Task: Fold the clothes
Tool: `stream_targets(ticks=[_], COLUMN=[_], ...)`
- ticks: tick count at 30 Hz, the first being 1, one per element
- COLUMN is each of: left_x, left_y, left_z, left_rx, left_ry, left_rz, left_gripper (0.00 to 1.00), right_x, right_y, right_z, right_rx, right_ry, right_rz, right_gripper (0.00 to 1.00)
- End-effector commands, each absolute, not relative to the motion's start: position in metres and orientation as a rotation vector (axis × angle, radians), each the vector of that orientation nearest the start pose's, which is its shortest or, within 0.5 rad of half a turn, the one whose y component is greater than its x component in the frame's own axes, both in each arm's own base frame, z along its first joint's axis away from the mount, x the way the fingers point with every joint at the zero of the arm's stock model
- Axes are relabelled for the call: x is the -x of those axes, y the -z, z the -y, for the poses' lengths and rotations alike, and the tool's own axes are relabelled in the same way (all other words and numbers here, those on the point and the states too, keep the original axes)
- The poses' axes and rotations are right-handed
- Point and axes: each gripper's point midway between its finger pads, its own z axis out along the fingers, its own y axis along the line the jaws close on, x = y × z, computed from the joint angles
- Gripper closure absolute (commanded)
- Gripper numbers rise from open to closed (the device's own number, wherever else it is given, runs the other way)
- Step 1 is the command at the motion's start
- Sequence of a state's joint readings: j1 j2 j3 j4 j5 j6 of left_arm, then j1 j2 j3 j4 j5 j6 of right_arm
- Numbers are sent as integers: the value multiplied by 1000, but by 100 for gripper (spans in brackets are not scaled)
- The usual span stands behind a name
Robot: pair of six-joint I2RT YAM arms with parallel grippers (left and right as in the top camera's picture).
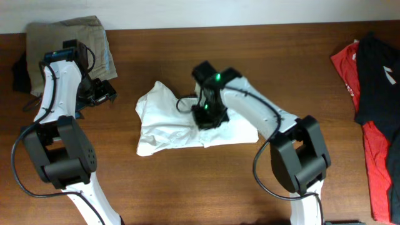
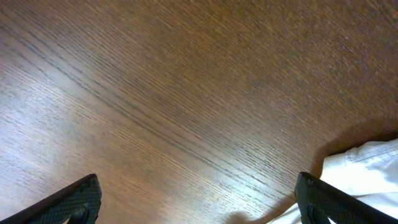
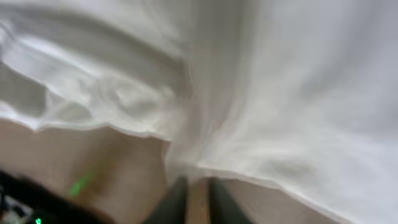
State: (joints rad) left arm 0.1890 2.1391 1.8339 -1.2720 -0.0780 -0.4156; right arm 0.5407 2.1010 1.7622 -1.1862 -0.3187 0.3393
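The white T-shirt (image 1: 169, 119) lies crumpled in the middle of the wooden table. Its label does not show. My right gripper (image 1: 209, 115) is raised over the shirt's middle. In the blurred right wrist view its fingers (image 3: 193, 185) are nearly together, their tips at an edge of the white fabric (image 3: 292, 81), which spreads above them. My left gripper (image 1: 103, 92) is open and empty over bare wood to the left of the shirt. In the left wrist view its fingers (image 2: 198, 186) are wide apart, and a corner of the shirt (image 2: 367, 168) shows by the right finger.
A khaki-grey folded garment (image 1: 75, 34) lies at the back left behind the left arm. Red and black garments (image 1: 375, 94) lie along the right edge of the table. Bare wood (image 1: 187, 187) lies in front of the shirt.
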Motion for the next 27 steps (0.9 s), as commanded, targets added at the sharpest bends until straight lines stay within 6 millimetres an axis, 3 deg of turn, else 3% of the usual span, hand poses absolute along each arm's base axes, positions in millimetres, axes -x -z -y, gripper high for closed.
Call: stream_targets(ticks=[1, 2, 3, 5, 6, 9, 10, 14, 16, 20, 23, 24, 26, 27], left_x=[-402, -402, -402, -402, -402, -402, -402, -402, -402, -402, -401, -400, -403, -404], left_y=[-80, -80, -80, -80, -80, -80, -80, -80, -80, -80, -80, -80, -79, -79], left_z=[-88, -88, -88, -88, -88, -87, -87, -85, -85, -85, -85, -85, -78, -70], left_rx=[941, 941, 941, 941, 941, 941, 941, 942, 942, 942, 943, 943, 944, 941], left_ry=[-114, -114, -114, -114, -114, -102, -101, -85, -85, -85, -86, -85, -19, 46], left_rz=[-2981, -2981, -2981, -2981, -2981, -2982, -2983, -2984, -2984, -2984, -2990, -2991, -2994, -3000], left_gripper=[1, 1, 1, 1, 1, 1, 1, 1, 1, 1, 1, 1, 1, 1], right_x=[-374, -378, -378, -382, -383, -384, -384, -382, -382, -391, -404, -410, -416, -418], right_y=[-128, -130, -130, -122, -117, -89, -76, -39, -24, 1, -9, -22, -42, -60], right_z=[-217, -200, -190, -164, -154, -127, -124, -131, -127, -79, -54, -50, -48, -47], right_rx=[235, 209, 175, 128, 140, 77, 49, 35, 31, -94, -212, -237, -248, -250], right_ry=[-345, -333, -323, -304, -300, -294, -334, -532, -525, -370, -382, -418, -424, -423], right_rz=[-3064, -3078, -3096, -3125, -3133, -3162, -3164, -3125, -3110, -3080, -3050, -3038, -3038, -3044], right_gripper=[45, 30, 21, 21, 29, 87, 96, 96, 95, 93, 92, 88, 78, 65])
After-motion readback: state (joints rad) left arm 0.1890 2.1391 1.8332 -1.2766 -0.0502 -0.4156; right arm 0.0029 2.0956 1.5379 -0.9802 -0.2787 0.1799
